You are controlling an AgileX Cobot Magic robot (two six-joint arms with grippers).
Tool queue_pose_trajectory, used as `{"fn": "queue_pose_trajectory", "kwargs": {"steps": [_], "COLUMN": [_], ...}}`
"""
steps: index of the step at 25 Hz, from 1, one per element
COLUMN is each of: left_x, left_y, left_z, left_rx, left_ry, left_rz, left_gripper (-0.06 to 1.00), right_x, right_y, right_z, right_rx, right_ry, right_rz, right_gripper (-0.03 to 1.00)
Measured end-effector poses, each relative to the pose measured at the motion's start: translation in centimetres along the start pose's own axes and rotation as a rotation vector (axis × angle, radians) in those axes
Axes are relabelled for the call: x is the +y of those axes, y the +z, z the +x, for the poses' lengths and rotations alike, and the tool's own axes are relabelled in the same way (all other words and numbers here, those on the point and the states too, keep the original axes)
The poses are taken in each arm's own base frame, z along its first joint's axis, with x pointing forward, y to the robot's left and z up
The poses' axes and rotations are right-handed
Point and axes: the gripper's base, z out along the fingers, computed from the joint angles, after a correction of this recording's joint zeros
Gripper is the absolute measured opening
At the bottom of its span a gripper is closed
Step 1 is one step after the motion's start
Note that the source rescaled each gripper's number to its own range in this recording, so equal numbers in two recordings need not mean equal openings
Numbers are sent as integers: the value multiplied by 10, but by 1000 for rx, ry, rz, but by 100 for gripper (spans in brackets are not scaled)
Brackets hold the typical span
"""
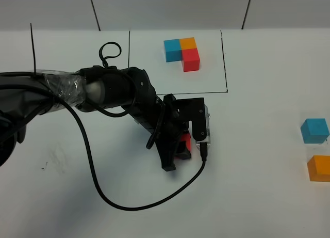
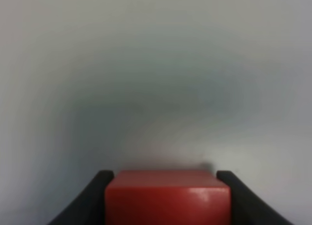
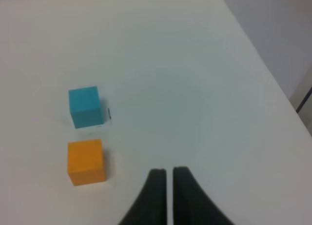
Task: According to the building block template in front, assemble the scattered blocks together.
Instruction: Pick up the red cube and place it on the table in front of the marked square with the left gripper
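Gripping the red cube (image 1: 183, 144) between its jaws, the left gripper (image 2: 165, 186) is over the middle of the white table (image 1: 258, 196), just below the black-framed template (image 1: 181, 53). The blue cube (image 1: 314, 130) and orange cube (image 1: 319, 168) lie near the table's right edge, beside the right gripper (image 3: 168, 178), clenched and empty.

Bright, even overhead light. In the high view the white desk (image 1: 268, 196) looks nearly blown out, going a bit greyer toward 7 o'clock, and shadows are soft. The left wrist view is badly out of focus and murky grey, with a small glare patch on the red block (image 2: 165, 200). The right wrist view is slightly soft.
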Motion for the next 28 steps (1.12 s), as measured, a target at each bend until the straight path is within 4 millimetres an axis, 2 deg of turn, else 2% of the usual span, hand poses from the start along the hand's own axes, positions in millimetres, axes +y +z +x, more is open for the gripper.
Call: {"fn": "queue_pose_trajectory", "kwargs": {"steps": [20, 28], "left_x": [6, 7], "left_y": [2, 11], "left_z": [6, 9], "left_rx": [-2, -1], "left_ry": [-7, -22], "left_rz": [-6, 1], "left_gripper": [53, 53], "right_x": [0, 0], "right_y": [0, 0], "right_z": [0, 0], "right_rx": [0, 0], "right_ry": [0, 0], "right_rz": [0, 0], "right_gripper": [0, 0]}}
